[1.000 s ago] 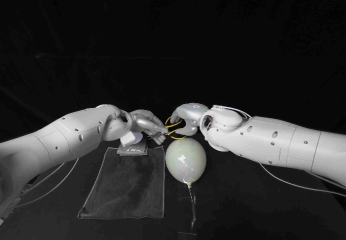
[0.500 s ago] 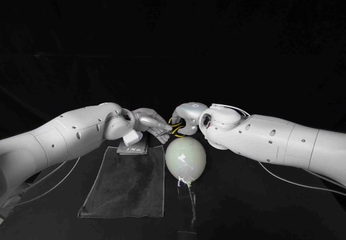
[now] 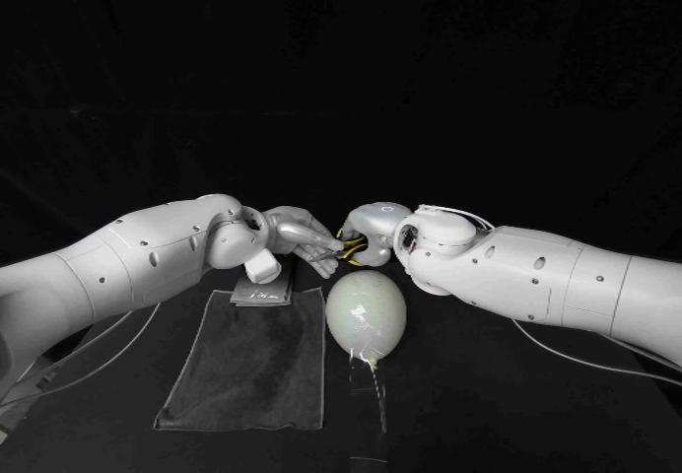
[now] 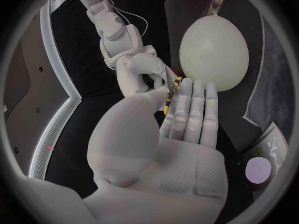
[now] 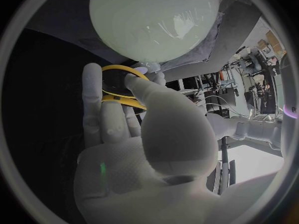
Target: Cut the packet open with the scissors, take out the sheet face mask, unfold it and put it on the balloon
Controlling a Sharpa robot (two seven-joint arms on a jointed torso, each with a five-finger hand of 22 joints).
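Head view: right robot hand [image 3: 373,235] holds scissors [image 3: 346,247] just beside left robot hand [image 3: 299,240].

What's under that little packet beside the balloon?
The packet lies on the far end of a dark cloth spread on the table. Its far edge is hidden behind the left hand.

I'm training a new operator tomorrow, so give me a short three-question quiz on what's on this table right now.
1. True or false: the sheet mask already covers the balloon.
2. Which hand grips the yellow handles of the scissors? A) left B) right C) neither
3. Fill in: the packet lies at the far end of the dark ____.
Key: 1 false; 2 B, the right hand; 3 cloth.
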